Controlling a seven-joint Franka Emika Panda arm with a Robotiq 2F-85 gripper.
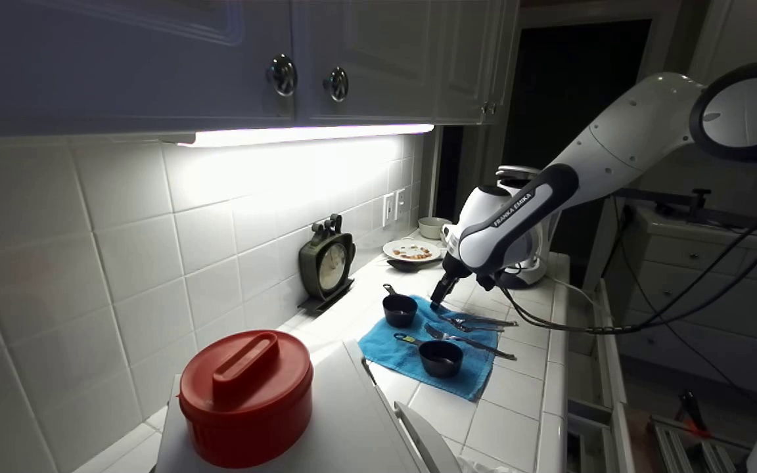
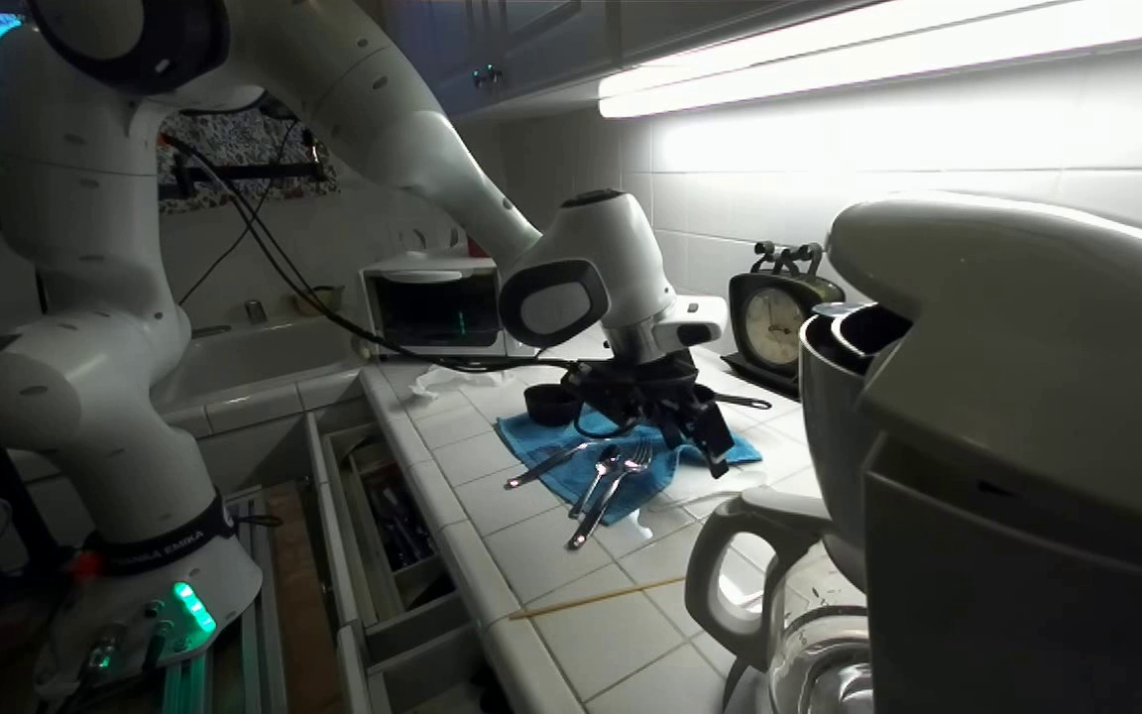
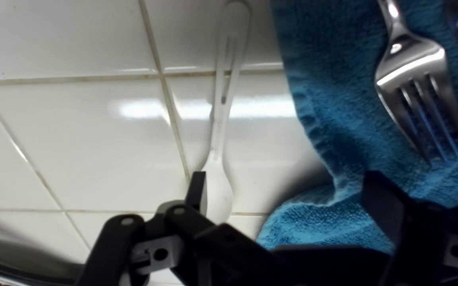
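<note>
My gripper point(image 3: 286, 190) stands open over the counter, its fingers wide apart with nothing held between them. In the wrist view the left finger point(image 3: 195, 190) overlaps the bowl of a white plastic spoon point(image 3: 219, 190), which lies on the white tiles; whether they touch I cannot tell. A rumpled edge of the blue towel point(image 3: 320, 228) shows between the fingers, and the right finger is over that cloth. A metal fork point(image 3: 410, 67) rests on the towel at upper right. In an exterior view, two black measuring cups point(image 1: 399, 310) and several pieces of metal cutlery point(image 1: 474, 341) sit on the towel.
Against the wall stands a dark green scale point(image 1: 332, 263). Beyond the gripper are a plate of food bits point(image 1: 411, 250) and a white appliance point(image 2: 1017, 327) with a jug. A red lidded tub point(image 1: 247, 401) tops the toaster oven. An open drawer point(image 2: 402, 625) runs below the counter edge.
</note>
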